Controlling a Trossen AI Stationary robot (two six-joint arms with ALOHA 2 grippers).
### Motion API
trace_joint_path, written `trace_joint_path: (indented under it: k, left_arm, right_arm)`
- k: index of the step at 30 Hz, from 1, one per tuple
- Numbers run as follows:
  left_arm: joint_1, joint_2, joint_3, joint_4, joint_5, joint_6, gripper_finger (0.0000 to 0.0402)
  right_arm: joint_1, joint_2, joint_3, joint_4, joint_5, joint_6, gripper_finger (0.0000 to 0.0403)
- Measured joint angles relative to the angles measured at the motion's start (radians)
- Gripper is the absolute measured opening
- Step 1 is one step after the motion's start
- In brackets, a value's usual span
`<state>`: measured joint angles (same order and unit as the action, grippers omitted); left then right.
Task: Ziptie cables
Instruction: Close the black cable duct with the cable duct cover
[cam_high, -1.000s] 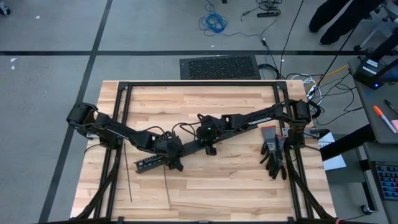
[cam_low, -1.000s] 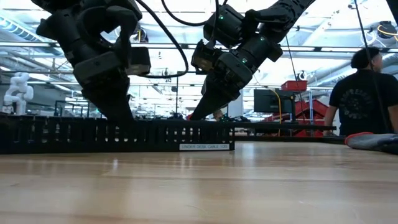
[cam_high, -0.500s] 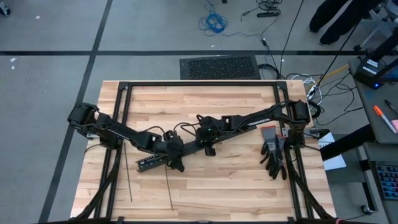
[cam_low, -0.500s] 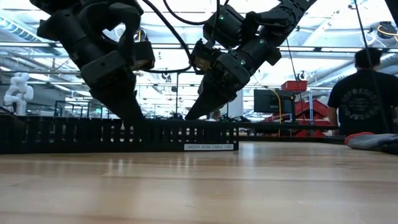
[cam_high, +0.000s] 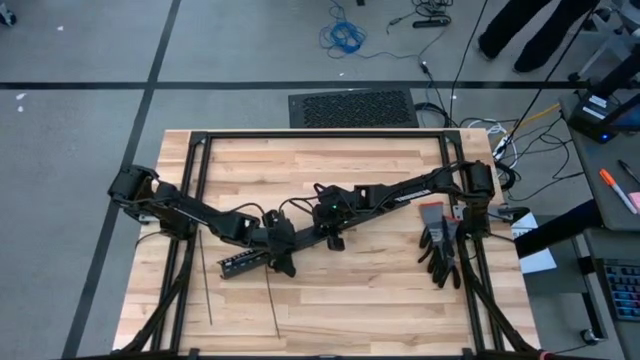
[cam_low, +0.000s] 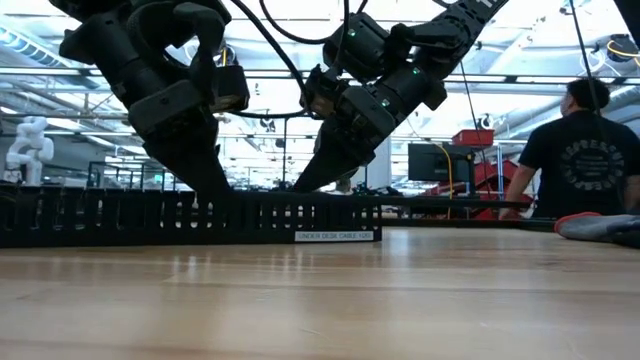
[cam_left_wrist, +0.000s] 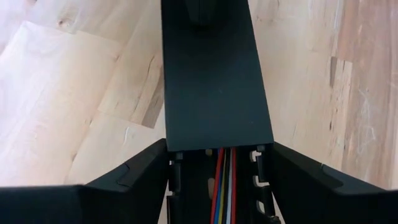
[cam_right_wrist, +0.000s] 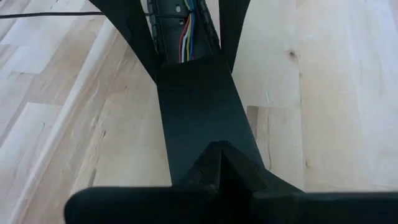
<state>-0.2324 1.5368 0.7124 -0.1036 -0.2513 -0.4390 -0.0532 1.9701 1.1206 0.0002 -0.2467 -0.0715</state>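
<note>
A: What differs from the earlier frames?

B: In the high view, the right gripper (cam_high: 329, 240) sits slightly further toward the left arm along the slotted duct (cam_high: 250, 260). In the low view, its wrist leans further over and its closed tip meets the duct's top edge nearer the left gripper (cam_low: 210, 185).

A: Anything else?

B: The duct has shifted slightly sideways in the low view. The person (cam_low: 578, 150) in the background has also changed position.
</note>
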Motion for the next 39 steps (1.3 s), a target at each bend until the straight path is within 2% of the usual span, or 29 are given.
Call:
trace_joint_path:
  k: [17,21,25,34,39]
  left_arm:
    - [0.003,0.000,0.000,-0.004,0.007,0.001,0.0247]
    - [0.004,-0.001,0.000,-0.006,0.006,0.003,0.0247]
    - [0.006,-0.002,0.003,0.001,-0.023,0.016,0.0247]
    - [0.014,-0.003,0.005,-0.006,-0.066,0.139,0.0247]
    - [0.056,-0.003,0.004,-0.007,-0.071,0.222,0.0247]
  right_arm:
    - [0.001,-0.005,-0.003,0.031,0.004,-0.028,0.0000]
    - [0.001,-0.039,-0.005,0.033,0.011,-0.062,0.0003]
    - [0.002,-0.091,-0.011,0.013,0.025,-0.097,0.0026]
    - [0.002,-0.175,-0.007,0.015,0.023,-0.118,0.0117]
    - [0.000,-0.185,-0.006,-0.005,0.132,-0.073,0.0131]
